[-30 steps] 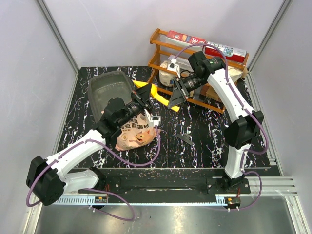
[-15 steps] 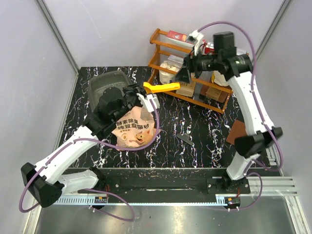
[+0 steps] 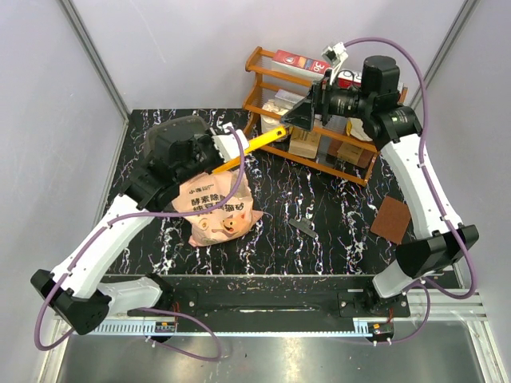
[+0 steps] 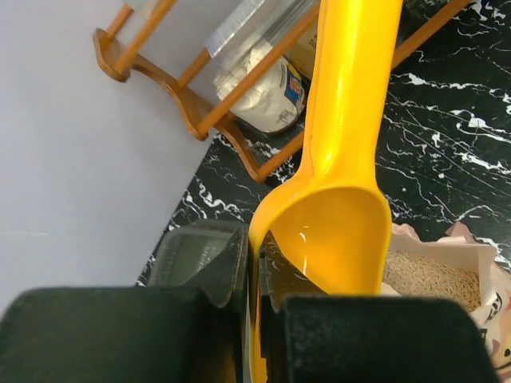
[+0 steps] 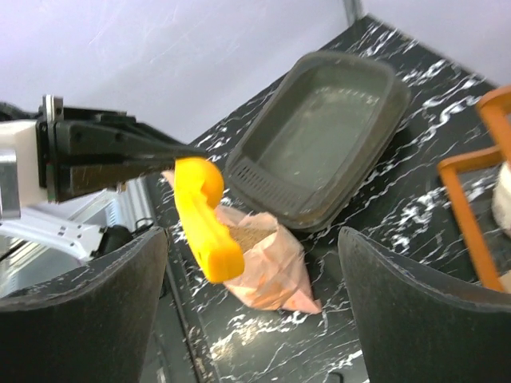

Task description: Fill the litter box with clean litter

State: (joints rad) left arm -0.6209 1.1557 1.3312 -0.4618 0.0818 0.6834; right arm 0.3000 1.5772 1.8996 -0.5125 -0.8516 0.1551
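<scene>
Now, yellow scoop (image 4: 343, 199) in left hand (image 4: 254, 259).

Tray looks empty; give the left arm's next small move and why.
Probably hold the yellow-orange plastic scoop's handle out to the right tool: the left tool grips its empty bowl's rim, pale beige litter lies below, the dark grey tray holds none.

Uniform glossy tone on yellow-orange plastic scoop (image 4: 343, 231). Inside pink-orange plastic bag (image 3: 217, 209) printed with cartoon pig face and dark Chinese characters, pale beige granular litter (image 4: 431, 275). At 11 o'clock, dark grey translucent rectangular plastic tray (image 5: 319, 148). Beneath, black worktop (image 3: 319, 207) veined with white marbling. At 1 o'clock, orange-brown wooden rack (image 4: 192, 108). Elsewhere matte black left tool (image 4: 254, 263), white arm links (image 3: 120, 231), purple cables (image 3: 375, 38).
</scene>
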